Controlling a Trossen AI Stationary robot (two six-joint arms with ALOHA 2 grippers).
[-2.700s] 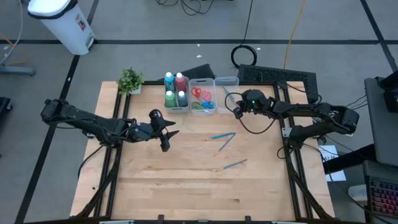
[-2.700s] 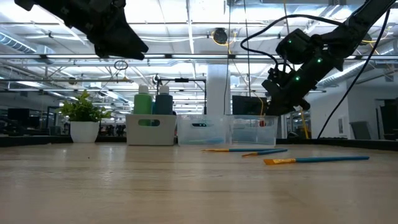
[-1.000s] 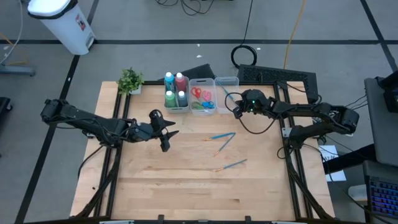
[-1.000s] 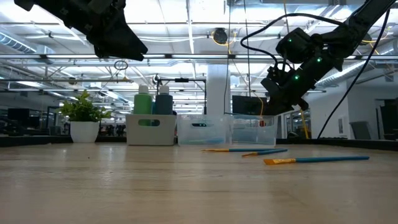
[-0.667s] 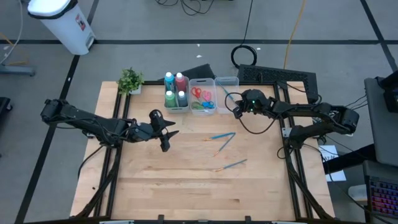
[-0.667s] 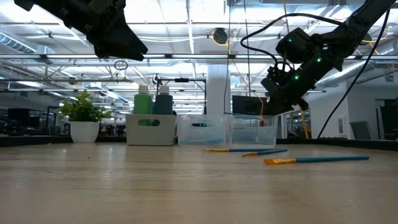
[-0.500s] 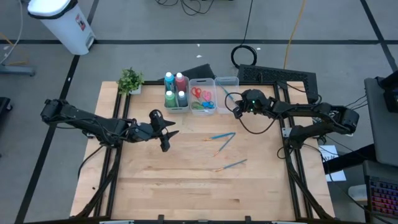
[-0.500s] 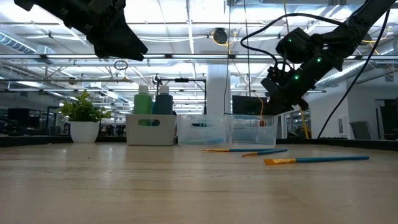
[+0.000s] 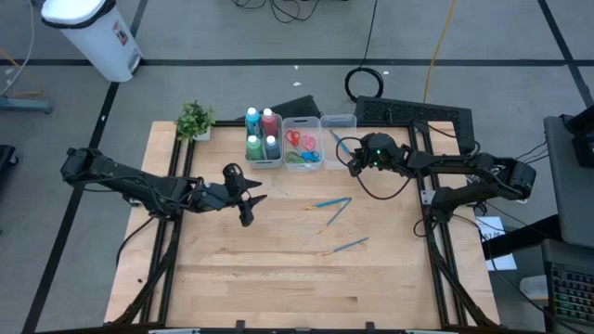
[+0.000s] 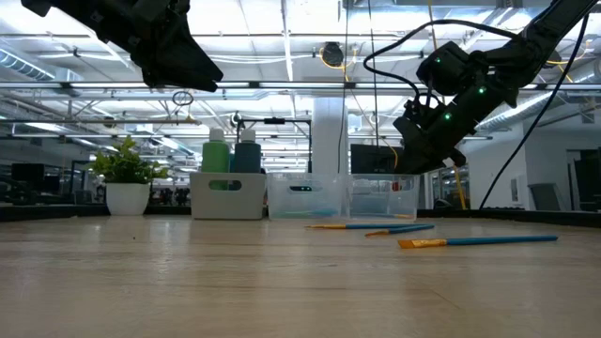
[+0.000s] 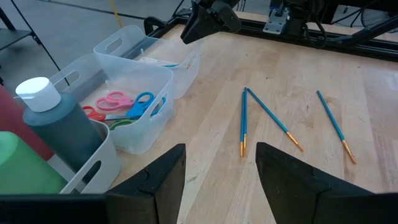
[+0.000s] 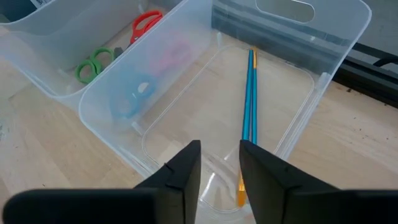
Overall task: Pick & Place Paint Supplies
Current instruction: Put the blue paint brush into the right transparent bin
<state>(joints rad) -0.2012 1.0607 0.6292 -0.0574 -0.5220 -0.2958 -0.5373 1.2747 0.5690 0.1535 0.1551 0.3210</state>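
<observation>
My right hand [image 12: 217, 163] just let go, fingers now a little apart, brush [image 12: 249, 93] dropped in the end bin [image 12: 323, 93].
Left hand [image 9: 249, 202] hovers open mid-bench; four brushes [image 9: 331, 202] lie on the bench [image 9: 278, 269].

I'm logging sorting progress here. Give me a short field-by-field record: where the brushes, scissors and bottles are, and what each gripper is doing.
brushes on table: four,
brushes in bin: two, lying in the right-hand clear bin
scissors: in the middle bin
paint bottles: four, in the left-hand bin
right gripper: above the right-hand bin, open, empty
left gripper: above the table's left half, open, empty
</observation>
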